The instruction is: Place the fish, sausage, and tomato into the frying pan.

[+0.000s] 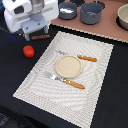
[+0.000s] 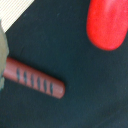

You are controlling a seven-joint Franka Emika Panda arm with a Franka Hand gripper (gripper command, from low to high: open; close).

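Note:
The dark reddish-brown sausage (image 1: 40,37) lies on the black table, just off the placemat's far-left corner. It shows at the left of the wrist view (image 2: 35,79). My gripper (image 1: 34,31) hangs right above it with the fingers apart and nothing in them. The red tomato (image 1: 28,51) sits on the table just nearer than the sausage, and it also shows in the wrist view (image 2: 107,25). The dark grey frying pan (image 1: 67,10) stands at the back on the tan board. A white shape inside it looks like the fish (image 1: 66,10).
A deeper grey pot (image 1: 91,13) stands beside the pan, and a beige bowl (image 1: 123,17) is at the exterior view's right edge. The striped placemat (image 1: 35,82) carries a beige plate (image 1: 67,66) and two pieces of orange-handled cutlery (image 1: 75,84).

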